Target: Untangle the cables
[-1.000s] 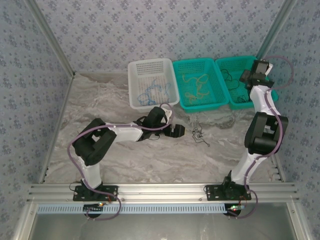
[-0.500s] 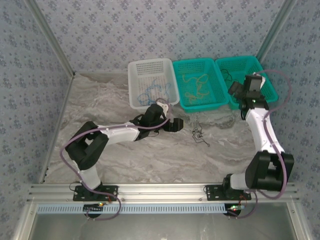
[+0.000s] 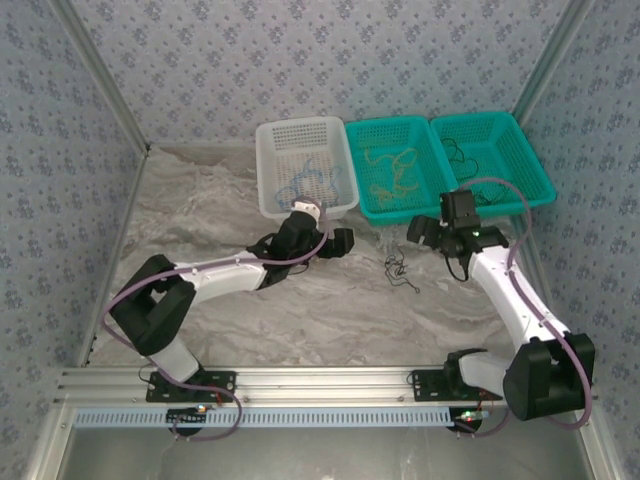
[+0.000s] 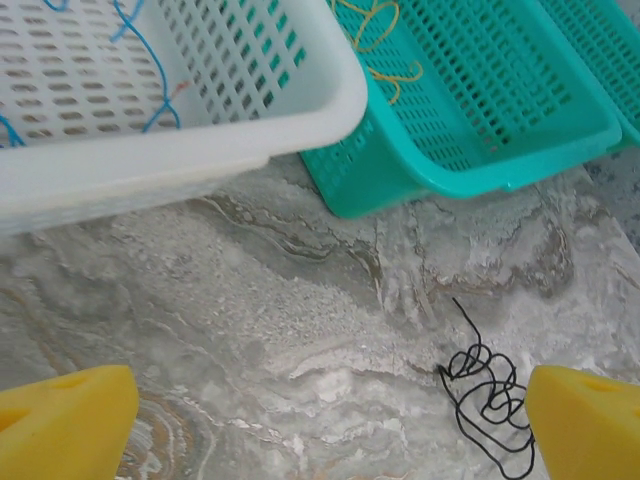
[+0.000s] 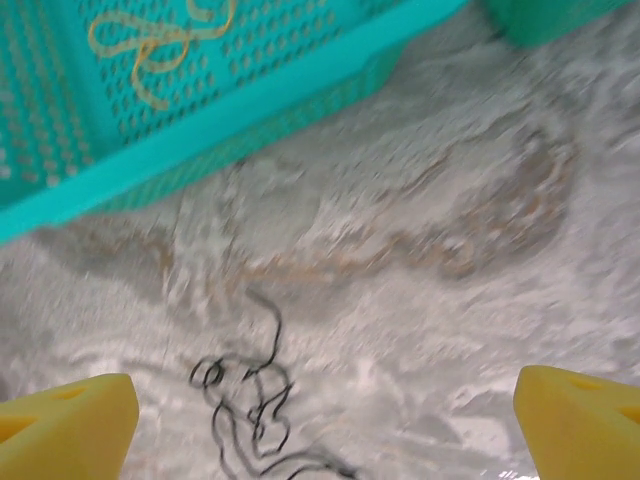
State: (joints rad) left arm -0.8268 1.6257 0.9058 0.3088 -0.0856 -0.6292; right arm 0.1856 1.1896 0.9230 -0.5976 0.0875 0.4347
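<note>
Marble bench (image 3: pixel 200 230): black cable tangle (image 3: pixel 400 271) lies loose toward the far edge, just in front of the middle teal basket (image 3: pixel 400 212). Left end effector (image 3: pixel 343 243) and right end effector (image 3: pixel 420 231) flank it, both released, holding nothing.

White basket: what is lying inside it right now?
Thin blue cables lie loose on the floor of the white basket; no other colour shows there. The left arm's wrist overlaps its near rim, so whatever sits just behind that rim is hidden.
</note>
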